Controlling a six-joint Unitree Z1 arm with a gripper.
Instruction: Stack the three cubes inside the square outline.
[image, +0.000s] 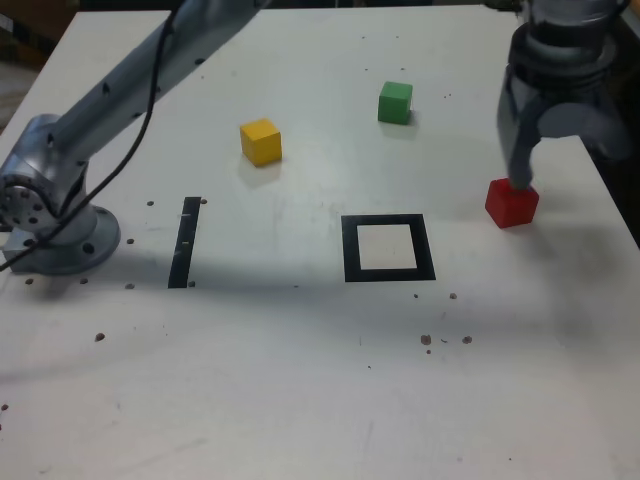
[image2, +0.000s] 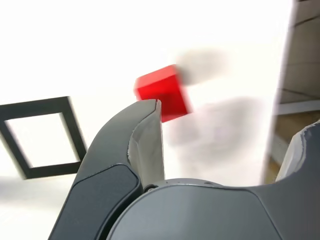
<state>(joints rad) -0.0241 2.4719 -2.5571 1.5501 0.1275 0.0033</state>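
Red cube (image: 511, 203) sits below and to one side of our spread, empty jaws. Yellow cube (image: 261, 141) and green cube (image: 395, 102) remain unstacked; square outline (image: 388, 248) holds nothing.

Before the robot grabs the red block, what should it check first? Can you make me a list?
1. End effector open wide enough for the block: ok, the jaws stand apart in both views.
2. Red cube sitting between the jaws: not ok, one fingertip is at the cube's edge, and the cube looks off to one side.
3. Cube flat on the table: ok.
4. Square outline free to receive it: ok, its white centre is bare.
5. Yellow cube and green cube out of the way: ok, both lie far from the red one.
6. Cube's distance from the table edge: cannot tell exactly.
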